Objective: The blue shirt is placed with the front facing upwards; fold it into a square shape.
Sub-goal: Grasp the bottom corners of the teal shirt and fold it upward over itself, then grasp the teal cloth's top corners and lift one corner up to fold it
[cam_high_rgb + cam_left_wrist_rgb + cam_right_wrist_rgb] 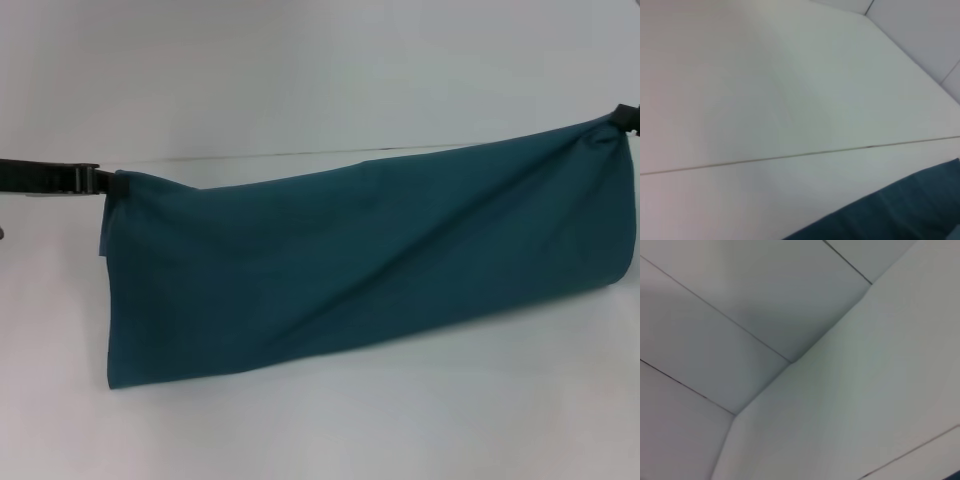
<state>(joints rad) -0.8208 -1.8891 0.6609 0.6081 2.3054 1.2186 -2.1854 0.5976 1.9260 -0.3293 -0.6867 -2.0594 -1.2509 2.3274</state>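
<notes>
The blue shirt [370, 265] hangs stretched between the two claws in the head view, held up as a long folded band of dark teal cloth that slopes from a lower end on the robot's left to a higher end on its right. The left claw [108, 182] reaches in from the left edge of that view and is clamped on the upper left corner of the cloth, where a short flap of fabric droops just beside it. The right claw [622, 118] sits at the far upper right edge, only partly in view, and pinches the bunched upper right corner of the shirt. From these two held corners the cloth falls in a smooth sheet with soft diagonal creases; its lower left corner hangs down toward the white counter [320, 430], though whether it touches the surface cannot be told. The right end of the band curves round in a rolled fold. No lettering or neck opening shows on the side facing the head camera. The left wrist view shows the pale counter [765, 100] crossed by a thin dark seam, with an edge of the blue shirt [900, 210] in one corner. The right wrist view shows only pale panels and seams.
</notes>
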